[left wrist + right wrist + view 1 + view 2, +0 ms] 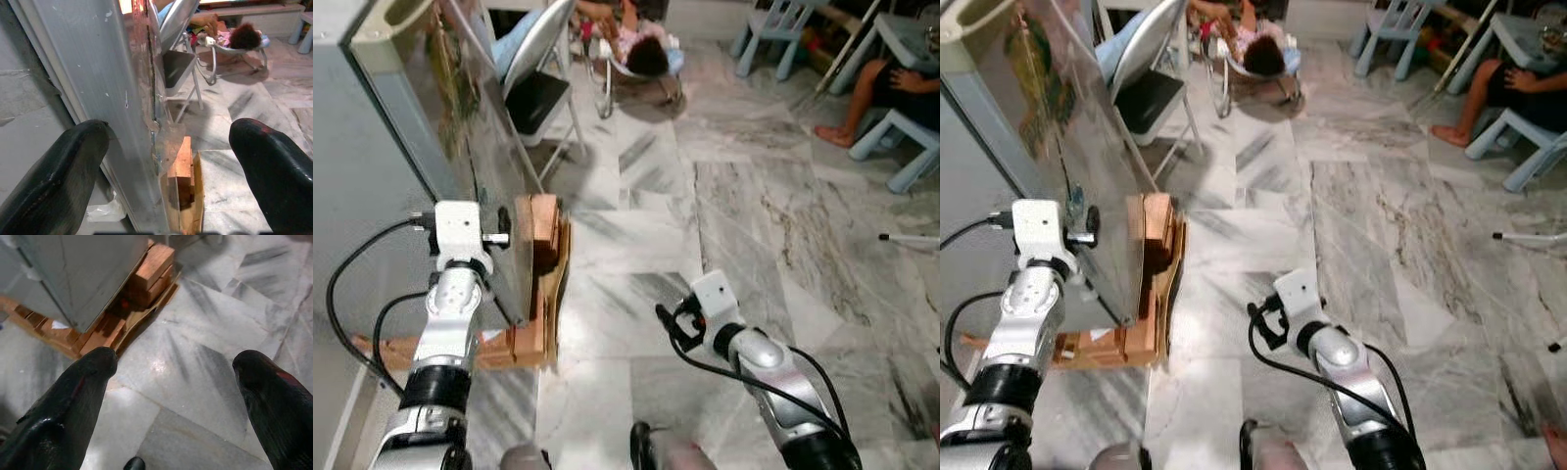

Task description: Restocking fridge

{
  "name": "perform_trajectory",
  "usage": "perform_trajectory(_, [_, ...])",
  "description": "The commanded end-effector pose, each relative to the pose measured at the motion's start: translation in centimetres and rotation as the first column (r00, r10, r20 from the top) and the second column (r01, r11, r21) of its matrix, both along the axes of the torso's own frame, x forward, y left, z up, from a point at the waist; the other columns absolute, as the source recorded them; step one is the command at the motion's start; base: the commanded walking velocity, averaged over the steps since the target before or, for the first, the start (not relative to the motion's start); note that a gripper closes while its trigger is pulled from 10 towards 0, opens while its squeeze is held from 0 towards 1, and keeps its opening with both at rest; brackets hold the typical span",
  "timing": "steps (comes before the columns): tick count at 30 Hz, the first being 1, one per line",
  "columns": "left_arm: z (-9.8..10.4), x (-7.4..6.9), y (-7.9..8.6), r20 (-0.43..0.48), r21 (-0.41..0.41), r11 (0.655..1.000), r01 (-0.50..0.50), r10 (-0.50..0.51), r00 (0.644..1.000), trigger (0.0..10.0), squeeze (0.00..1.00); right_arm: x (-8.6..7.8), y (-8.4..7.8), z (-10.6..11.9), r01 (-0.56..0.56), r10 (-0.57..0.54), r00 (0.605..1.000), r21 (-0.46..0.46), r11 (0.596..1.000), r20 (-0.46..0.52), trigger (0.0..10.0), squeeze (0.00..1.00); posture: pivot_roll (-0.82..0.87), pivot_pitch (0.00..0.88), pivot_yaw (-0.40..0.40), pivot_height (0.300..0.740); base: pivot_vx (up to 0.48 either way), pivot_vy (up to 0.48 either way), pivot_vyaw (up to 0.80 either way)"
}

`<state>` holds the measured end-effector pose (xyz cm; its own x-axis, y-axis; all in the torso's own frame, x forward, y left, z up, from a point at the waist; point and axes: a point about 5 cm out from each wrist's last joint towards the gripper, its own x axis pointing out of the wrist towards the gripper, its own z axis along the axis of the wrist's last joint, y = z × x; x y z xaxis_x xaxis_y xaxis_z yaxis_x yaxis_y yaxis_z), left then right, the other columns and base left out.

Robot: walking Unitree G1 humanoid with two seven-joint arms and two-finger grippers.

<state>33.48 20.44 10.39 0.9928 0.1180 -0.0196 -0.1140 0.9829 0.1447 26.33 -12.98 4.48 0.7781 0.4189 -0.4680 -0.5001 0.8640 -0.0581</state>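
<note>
Left eye view: the fridge [401, 157] is big and grey and takes up the upper left of the frame. It sits on a wooden stand [536, 284] on the marble floor [754, 225]. The left arm reaches up at the lower left, and its white wrist is close to the fridge's near corner. The left gripper [496, 235] is right at the fridge's edge. The right arm is at the lower middle, over bare floor. The right gripper [668, 328] hangs low, well apart from the fridge. A folding chair [543, 78] stands at the top, beside the fridge. A baby seat [641, 59] is behind it. A person's leg [867, 98] shows at the upper right, by a blue chair [911, 147].

Right eye view: the same room, with the fridge again at the upper left and both arms near the bottom.

Left wrist view: the two black fingers [54, 181] are spread wide. The fridge's front edge stands between them, and they do not touch it. The wooden stand is low in the middle.

Right wrist view: the fingers [73, 406] are wide apart and hold nothing. Marble floor lies between them. The fridge's bottom corner and the wooden stand are at the upper left.
</note>
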Motion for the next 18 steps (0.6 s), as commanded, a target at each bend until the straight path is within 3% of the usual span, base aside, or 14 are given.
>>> perform_trajectory(1, [1.0,1.1,-0.9,0.024,0.029,0.999,0.041,-0.042,0.999,10.0,0.0,-0.1,-0.1,0.3,0.0,0.0,1.0,0.004,1.0,-0.003,10.0,0.0,0.0,0.14,-0.056,0.74,0.0,0.0,0.0])
perform_trajectory(7, [1.4,1.9,-0.8,0.011,0.068,0.996,0.061,-0.062,0.998,10.0,0.0,-0.1,-0.2,1.3,-0.023,0.019,0.997,0.06,0.998,0.068,10.0,0.0,-0.01,0.141,-0.052,0.74,0.0,0.0,0.0])
perform_trajectory(9, [1.5,2.2,-0.6,0.006,0.087,0.994,0.061,-0.062,0.998,10.0,0.0,0.1,-0.1,3.2,-0.084,0.077,0.968,0.021,0.996,0.239,10.0,0.0,-0.01,0.141,-0.052,0.74,0.0,0.0,0.0])
perform_trajectory(10, [1.6,2.3,-0.5,0.006,0.089,0.994,0.061,-0.062,0.998,10.0,0.0,0.1,-0.2,3.3,-0.078,0.071,0.965,0.017,0.997,0.252,10.0,0.0,-0.01,0.141,-0.052,0.74,0.0,0.0,0.0])
perform_trajectory(18, [1.8,2.7,-0.2,0.001,0.096,0.995,0.025,-0.026,1.0,10.0,0.0,-0.7,-1.1,2.4,-0.04,0.036,0.981,0.018,0.999,0.193,10.0,0.0,-0.01,0.139,-0.052,0.74,0.0,0.0,0.0])
